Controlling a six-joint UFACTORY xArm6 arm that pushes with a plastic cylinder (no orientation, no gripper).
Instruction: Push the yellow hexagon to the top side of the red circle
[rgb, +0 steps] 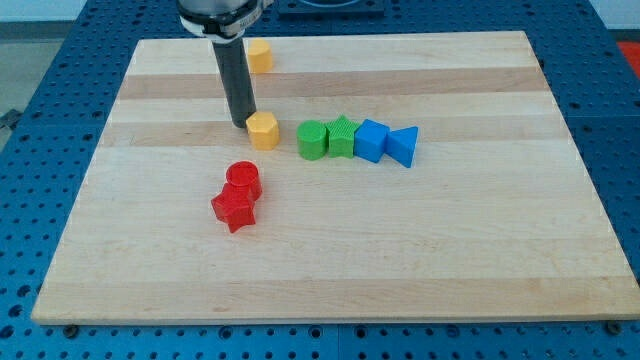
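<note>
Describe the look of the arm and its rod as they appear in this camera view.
Only the arm's lowest part shows: a rounded black and grey housing at the view's top, cut off by the frame. From it comes a straight, smooth, dark grey rod, round in section. My tip is plain and blunt, just left of the yellow hexagon. No cables or markings are visible.

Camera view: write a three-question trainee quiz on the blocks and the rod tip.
1. True or false: my tip is at the upper-left edge of the yellow hexagon.
2. Which block lies nearest the red circle? A) red star B) blue triangle C) green star
3. Fill in: the other yellow block lies near the board's ___ edge.

Key: 1 true; 2 A; 3 top.
</note>
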